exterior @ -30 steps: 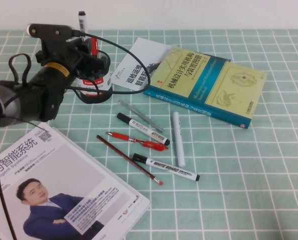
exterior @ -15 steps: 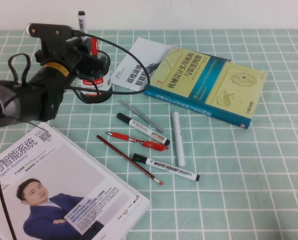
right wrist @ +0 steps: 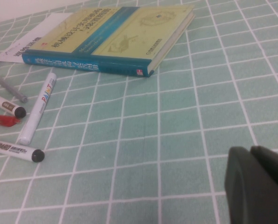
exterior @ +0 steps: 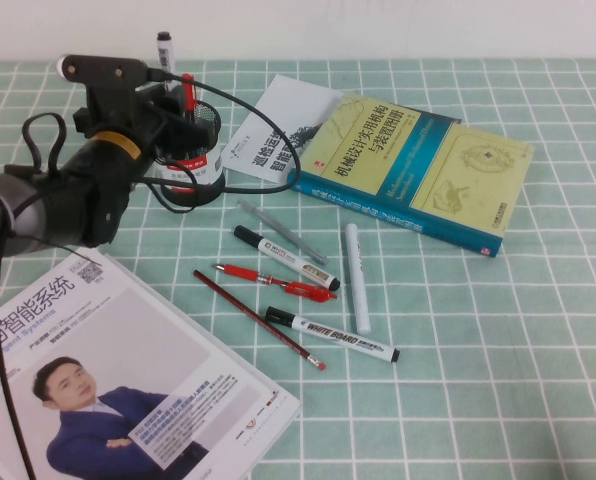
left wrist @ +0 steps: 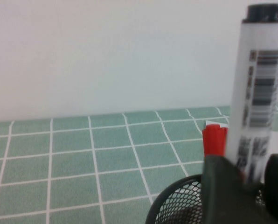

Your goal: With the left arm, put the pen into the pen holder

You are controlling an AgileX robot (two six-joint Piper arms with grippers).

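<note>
The pen (exterior: 164,46) stands upright in the pen holder (exterior: 200,150), its black end topmost, its greyish-white barrel printed with a dark barcode. The holder is a small black wire-mesh cup with a white and red label, upright on the tabletop (exterior: 498,330) at the far left.

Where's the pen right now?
In the high view the pen stands upright at the table's far left, its lower end in the pen holder beside a red pen, with the left gripper at the holder.
</note>
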